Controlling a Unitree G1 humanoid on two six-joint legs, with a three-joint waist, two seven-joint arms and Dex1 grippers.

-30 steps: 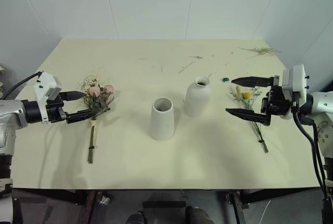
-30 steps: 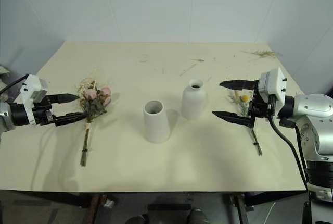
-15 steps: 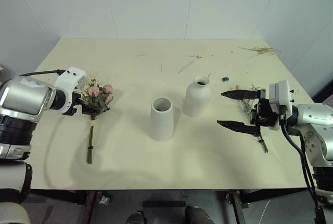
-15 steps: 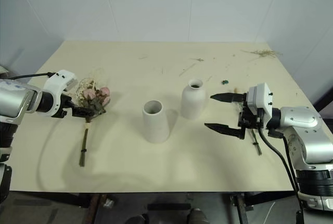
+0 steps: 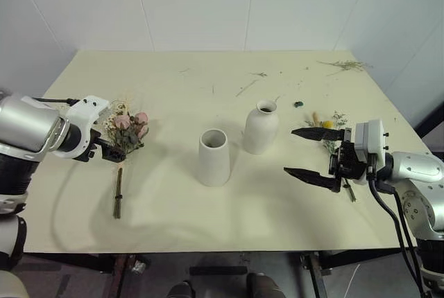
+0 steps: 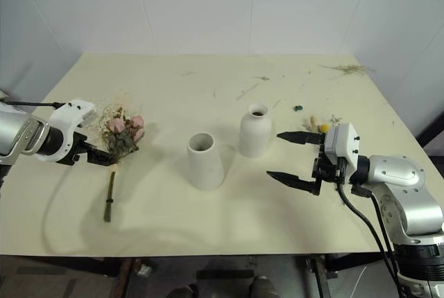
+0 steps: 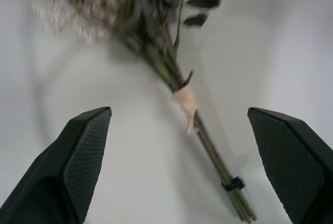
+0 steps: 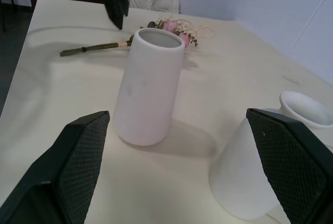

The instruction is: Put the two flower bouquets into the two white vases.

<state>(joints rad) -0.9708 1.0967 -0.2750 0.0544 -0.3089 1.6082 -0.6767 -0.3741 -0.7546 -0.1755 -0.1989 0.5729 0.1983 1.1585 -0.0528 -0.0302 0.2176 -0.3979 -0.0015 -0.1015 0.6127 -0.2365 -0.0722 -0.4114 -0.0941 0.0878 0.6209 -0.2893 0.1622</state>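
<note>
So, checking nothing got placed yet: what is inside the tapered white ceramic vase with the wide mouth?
No flowers stand in the tapered white ceramic vase; its mouth shows only a bare inner wall. The bottom of the inside is hidden by the rim.

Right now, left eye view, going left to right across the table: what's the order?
left gripper → rose bouquet → tapered vase → bottle-shaped vase → right gripper; the yellow bouquet overlaps the right gripper, so it is left unranked.
</note>
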